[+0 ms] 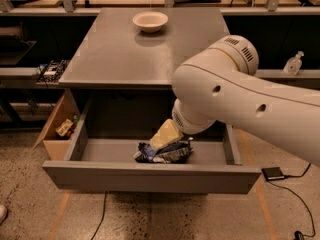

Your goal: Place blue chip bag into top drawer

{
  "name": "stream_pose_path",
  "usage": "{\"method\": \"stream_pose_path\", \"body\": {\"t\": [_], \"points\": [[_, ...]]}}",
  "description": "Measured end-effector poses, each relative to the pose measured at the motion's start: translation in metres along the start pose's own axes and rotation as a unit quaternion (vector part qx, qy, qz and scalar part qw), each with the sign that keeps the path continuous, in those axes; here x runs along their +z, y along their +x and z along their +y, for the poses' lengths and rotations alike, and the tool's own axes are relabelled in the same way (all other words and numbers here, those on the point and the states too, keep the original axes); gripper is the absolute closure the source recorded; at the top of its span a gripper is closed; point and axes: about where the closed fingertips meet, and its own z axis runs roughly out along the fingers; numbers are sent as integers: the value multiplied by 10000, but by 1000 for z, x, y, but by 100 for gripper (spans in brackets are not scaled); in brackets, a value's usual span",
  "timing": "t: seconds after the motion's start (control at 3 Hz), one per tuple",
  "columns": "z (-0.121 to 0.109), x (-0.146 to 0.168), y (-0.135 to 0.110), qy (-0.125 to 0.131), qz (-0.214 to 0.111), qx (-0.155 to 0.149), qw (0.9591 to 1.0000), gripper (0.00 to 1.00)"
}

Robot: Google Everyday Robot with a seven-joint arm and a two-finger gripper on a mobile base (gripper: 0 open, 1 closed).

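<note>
gripper (165, 135) low inside top drawer (150, 179), just over blue chip bag (167, 153) | jaws: spread hidden by arm, hold on bag not discernible | bag lies on drawer floor, mid-front | done: bag inside drawer | left: lift clear

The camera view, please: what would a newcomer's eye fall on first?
The big white robot arm fills the right side, its gripper right at the blue chip bag lying inside the open top drawer. Farther back, a white bowl sits on the grey cabinet top.
</note>
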Motion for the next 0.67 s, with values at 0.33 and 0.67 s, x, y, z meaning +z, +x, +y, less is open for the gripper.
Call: {"method": "stream_pose_path", "body": {"t": [0.33,0.67], "points": [[-21,-12,5,144,-169,243,9995,0],[-50,-34,16,278,-457,661,9964,0]]}}
